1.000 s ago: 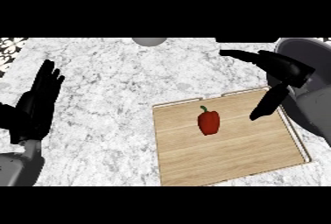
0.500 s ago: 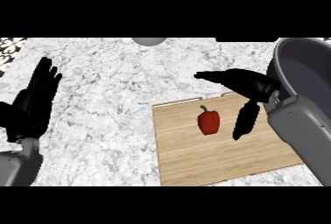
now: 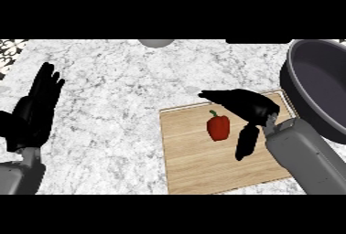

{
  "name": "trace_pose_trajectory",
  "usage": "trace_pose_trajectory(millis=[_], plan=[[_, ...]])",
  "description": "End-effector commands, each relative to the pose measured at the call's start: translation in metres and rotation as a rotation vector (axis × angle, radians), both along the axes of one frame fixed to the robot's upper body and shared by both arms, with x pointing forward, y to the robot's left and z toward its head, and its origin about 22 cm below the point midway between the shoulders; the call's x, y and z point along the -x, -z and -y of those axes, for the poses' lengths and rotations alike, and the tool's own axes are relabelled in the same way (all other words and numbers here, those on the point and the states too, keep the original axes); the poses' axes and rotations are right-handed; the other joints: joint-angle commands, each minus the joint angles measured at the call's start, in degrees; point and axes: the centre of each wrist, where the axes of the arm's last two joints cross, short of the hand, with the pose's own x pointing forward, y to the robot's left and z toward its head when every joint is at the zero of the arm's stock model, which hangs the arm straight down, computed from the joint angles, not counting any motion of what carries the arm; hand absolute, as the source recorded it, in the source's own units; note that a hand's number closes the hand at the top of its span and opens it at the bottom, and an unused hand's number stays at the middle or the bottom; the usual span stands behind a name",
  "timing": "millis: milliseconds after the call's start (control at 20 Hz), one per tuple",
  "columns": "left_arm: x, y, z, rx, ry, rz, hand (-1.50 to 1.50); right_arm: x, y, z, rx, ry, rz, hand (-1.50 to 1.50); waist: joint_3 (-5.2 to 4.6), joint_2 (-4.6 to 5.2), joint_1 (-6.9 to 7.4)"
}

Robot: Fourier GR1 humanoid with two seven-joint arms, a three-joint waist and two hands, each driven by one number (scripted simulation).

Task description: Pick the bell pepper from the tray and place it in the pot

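Looking down from the head view, we see a marbled white and grey bench with a light wooden tray lying on its right part, its edges slightly skewed to the frame. On the tray's upper middle lies the bell pepper, red with a small green stem pointing away from us; it rests on the wood, and nothing holds it. Our right robot hand hangs over the tray's upper right part, just to the right of the pepper. Its fingers are spread apart and relaxed: one dark part reaches left above the pepper's stem, and another points down along the pepper's right side, with a visible strip of wood between it and the pepper. We cannot tell whether the hand is at the height of the pepper or above it. The grey right forearm comes in from the lower right corner and covers the tray's right edge. At the right edge of the view stands the pot, dark grey and deep, cut off by the frame; its rim is close to the tray's upper right corner. Our left robot hand shows near the left edge, open with fingers straight and pointing up, resting over the bench well apart from the tray. At the top edge a small grey round thing shows only in part.
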Motion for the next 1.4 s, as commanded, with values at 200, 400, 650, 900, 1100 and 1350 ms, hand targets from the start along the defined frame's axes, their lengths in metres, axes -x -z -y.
trace_pose_trajectory(millis=[200,400,650,900,1100,1350], plan=[[-0.004,-0.007,0.002,-0.009,0.000,0.008,0.00,-0.015,0.004,0.017,0.062,0.044,0.006,-1.50,0.01,0.06,0.11],[0.001,-0.004,0.004,0.014,0.009,0.003,0.00,-0.012,0.023,0.014,0.032,0.022,0.008,-1.50,0.02,0.08,0.21],[-0.011,0.015,-0.012,0.003,0.000,0.008,0.00,-0.015,0.043,-0.003,0.084,0.028,0.016,-1.50,0.00,0.17,0.21],[-0.002,-0.007,0.009,-0.006,0.005,0.015,0.00,-0.032,0.061,-0.004,0.101,0.060,-0.009,-1.50,0.03,0.17,0.52],[-0.003,0.007,0.012,-0.010,0.013,0.002,0.00,-0.027,0.054,-0.005,0.118,-0.043,0.025,1.50,0.02,0.13,0.37],[-0.010,0.003,0.001,0.008,0.008,-0.008,0.00,-0.005,0.080,0.004,0.095,-0.102,0.073,1.50,0.02,0.10,0.02]])
